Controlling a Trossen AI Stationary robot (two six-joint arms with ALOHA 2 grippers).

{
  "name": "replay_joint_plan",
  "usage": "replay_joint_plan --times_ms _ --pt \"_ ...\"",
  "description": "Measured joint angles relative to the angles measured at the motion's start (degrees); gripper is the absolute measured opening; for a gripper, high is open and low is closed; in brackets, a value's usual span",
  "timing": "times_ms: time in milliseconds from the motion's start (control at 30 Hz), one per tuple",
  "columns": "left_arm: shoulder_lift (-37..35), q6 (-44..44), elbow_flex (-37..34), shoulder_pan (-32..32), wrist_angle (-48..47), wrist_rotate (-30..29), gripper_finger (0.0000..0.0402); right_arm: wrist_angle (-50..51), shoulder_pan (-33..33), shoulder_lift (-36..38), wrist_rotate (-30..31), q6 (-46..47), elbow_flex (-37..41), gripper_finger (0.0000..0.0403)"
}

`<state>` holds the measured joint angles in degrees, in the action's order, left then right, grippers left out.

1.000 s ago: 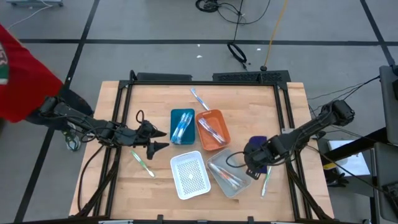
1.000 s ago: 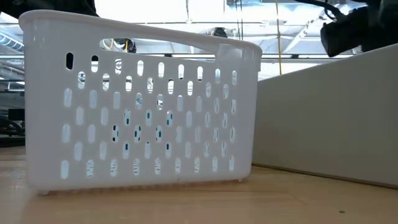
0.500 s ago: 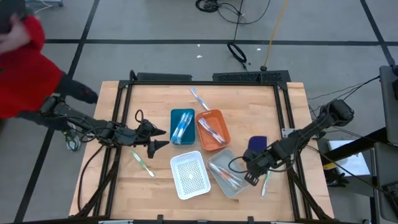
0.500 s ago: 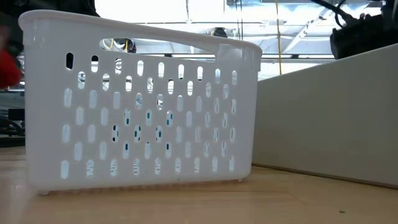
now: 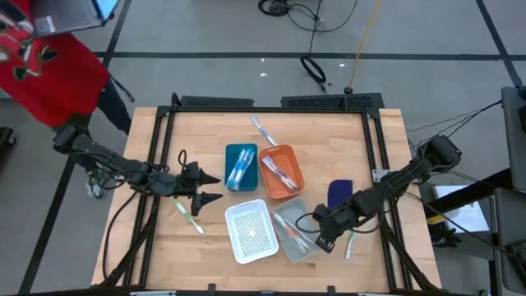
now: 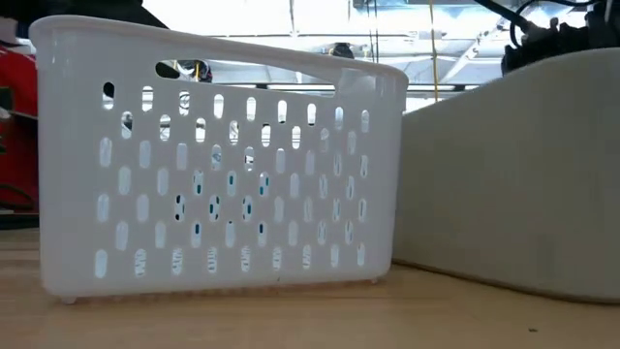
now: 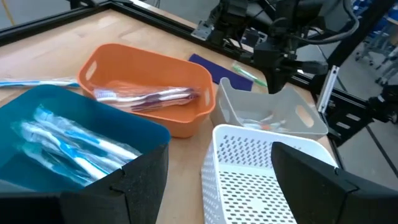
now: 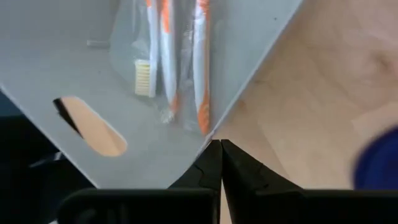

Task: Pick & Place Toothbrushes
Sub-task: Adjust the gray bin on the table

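The right gripper (image 5: 322,241) sits pinched shut and empty at the grey tray's (image 5: 286,215) corner, near the table's (image 5: 386,131) right front edge. Orange toothbrushes (image 8: 166,59) already lie inside, and a green toothbrush (image 5: 349,243) lies loose on the table just beside it. The fingers likely need to open and line up along that brush before closing. The left gripper (image 5: 207,187) waits wide open near the left edge.

Wooden desk (image 5: 205,255) carries four bins: teal bin (image 5: 240,167), orange bin (image 5: 281,171), white perforated basket (image 5: 251,230), grey bin (image 5: 294,230). Loose toothbrushes (image 5: 187,213) and a dark blue flat piece (image 5: 339,194) lie directly on it.
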<state>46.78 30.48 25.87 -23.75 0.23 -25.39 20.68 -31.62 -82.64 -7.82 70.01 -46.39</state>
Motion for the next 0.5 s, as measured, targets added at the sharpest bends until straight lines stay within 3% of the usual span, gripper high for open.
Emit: replay_joint_plan --times_ms 500 --pt "-0.8 -0.2 0.0 -4.2 0.2 -0.1 0.0285 -10.7 0.0 -1.4 0.0 1.3 0.0 0.0000"
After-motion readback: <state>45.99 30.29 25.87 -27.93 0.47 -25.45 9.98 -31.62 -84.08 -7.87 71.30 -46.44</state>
